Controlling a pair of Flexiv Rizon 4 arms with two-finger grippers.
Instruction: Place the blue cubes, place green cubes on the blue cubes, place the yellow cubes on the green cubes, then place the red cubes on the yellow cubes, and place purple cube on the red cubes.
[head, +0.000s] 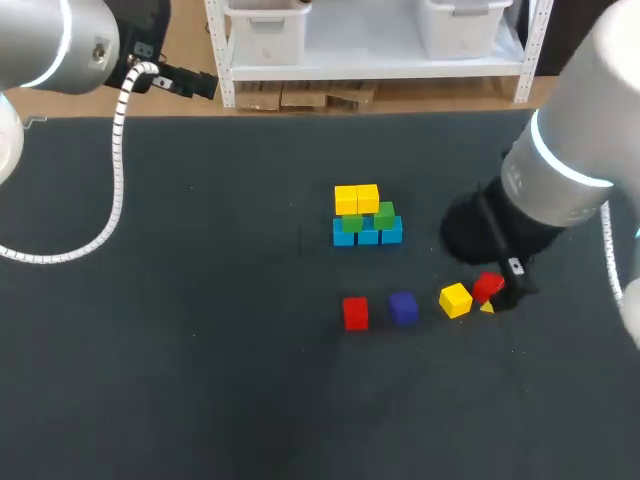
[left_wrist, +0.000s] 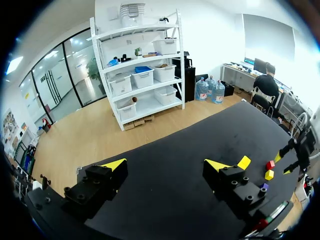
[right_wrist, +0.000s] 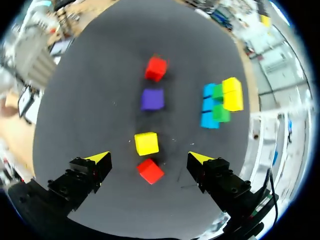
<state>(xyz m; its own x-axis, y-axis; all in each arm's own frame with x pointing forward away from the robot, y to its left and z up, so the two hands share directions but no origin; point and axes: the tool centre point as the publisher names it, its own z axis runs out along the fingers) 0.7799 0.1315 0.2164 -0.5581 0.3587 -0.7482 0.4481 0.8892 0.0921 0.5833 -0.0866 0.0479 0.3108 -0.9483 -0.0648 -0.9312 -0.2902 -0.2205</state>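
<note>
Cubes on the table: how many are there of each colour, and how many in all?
blue cubes: 3
green cubes: 2
yellow cubes: 3
red cubes: 2
purple cube: 1
Total: 11

The left claw (left_wrist: 166, 166) hangs over the dark table (left_wrist: 165, 135), its two yellow-tipped fingers spread wide with nothing between them. Far ahead, a yellow cube (left_wrist: 244, 162) peeks out just past one finger. Beyond it, near the table's far edge, lie a red cube (left_wrist: 270, 164), a second yellow cube (left_wrist: 269, 174) and a purple cube (left_wrist: 264, 186). The right claw (left_wrist: 283, 164) is just beside the red cube, its fingers apart.
</note>
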